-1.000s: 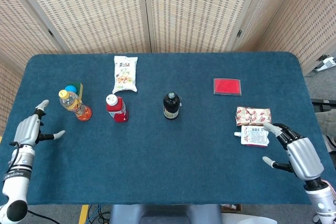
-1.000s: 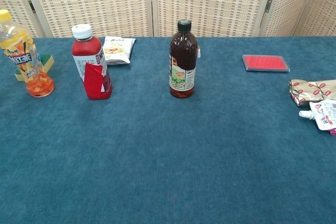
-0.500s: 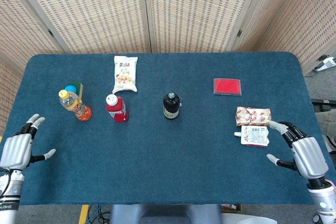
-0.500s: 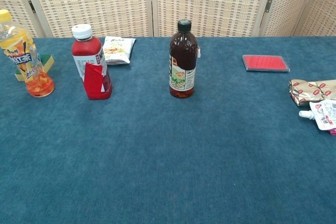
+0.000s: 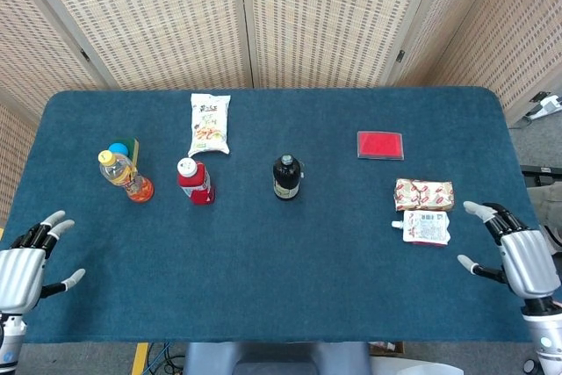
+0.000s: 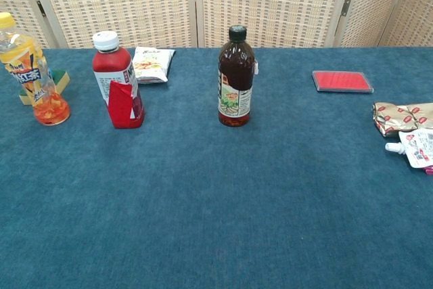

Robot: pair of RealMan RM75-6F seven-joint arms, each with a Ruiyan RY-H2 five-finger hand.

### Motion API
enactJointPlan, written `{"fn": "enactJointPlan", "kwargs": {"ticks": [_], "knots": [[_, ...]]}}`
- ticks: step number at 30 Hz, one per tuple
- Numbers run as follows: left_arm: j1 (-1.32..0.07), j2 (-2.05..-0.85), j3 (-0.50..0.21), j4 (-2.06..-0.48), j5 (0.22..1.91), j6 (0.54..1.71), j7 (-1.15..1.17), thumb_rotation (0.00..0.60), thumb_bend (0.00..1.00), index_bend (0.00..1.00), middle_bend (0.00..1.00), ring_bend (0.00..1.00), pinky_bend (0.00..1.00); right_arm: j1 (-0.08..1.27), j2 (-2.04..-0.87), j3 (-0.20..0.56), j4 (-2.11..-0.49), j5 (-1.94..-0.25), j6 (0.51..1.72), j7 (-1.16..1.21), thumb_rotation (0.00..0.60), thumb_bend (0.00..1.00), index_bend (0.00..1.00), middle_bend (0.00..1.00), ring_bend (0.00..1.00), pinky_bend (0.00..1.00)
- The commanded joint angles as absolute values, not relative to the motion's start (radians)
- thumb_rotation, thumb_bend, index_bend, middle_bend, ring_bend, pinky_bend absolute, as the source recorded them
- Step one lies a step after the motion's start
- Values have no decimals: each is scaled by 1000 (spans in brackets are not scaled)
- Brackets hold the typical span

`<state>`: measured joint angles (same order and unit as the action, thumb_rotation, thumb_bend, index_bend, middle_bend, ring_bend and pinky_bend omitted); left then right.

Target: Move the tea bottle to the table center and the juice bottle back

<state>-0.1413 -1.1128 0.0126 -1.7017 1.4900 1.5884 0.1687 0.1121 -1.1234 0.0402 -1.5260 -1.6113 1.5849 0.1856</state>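
The dark tea bottle [image 5: 285,176] stands upright near the middle of the blue surface [image 5: 281,261], its black cap on. To its left the red juice bottle [image 5: 195,181] with a white cap stands upright too, well apart from the tea bottle and near a yellow-capped bottle of orange drink [image 5: 123,176] further left. Just behind that orange drink sits a small green and yellow block with a blue top [image 5: 125,147]. A white snack packet [image 5: 210,124] lies flat at the far side, behind the juice bottle.

On the right half a flat red card [image 5: 379,144] lies toward the far edge. Nearer, a patterned wrapper [image 5: 424,193] lies touching a white spouted pouch [image 5: 425,227].

The left hand [image 5: 25,263] hangs over the near left corner of the surface, fingers spread and holding nothing, well apart from every bottle. The right hand [image 5: 516,251] is at the near right edge, just beyond the pouch, fingers apart and empty as well. Neither hand shows in the chest view.
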Motion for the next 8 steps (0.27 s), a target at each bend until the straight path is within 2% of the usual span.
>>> {"fn": "enactJointPlan", "kwargs": {"ticks": [1,8], "knots": [[-133,-1117,10,-1703,1503,1593,177,600,105,250,174,200,353,106,-1119,50,-1532,-1591,1581,187,600,79,223,303,194,444],[-127,-1122,0,-1702,1497,1575,186,600,104,252,175,200,353,105,-1104,48,-1531,-1595,1571,219,600,79,223,303,194,444]]}}
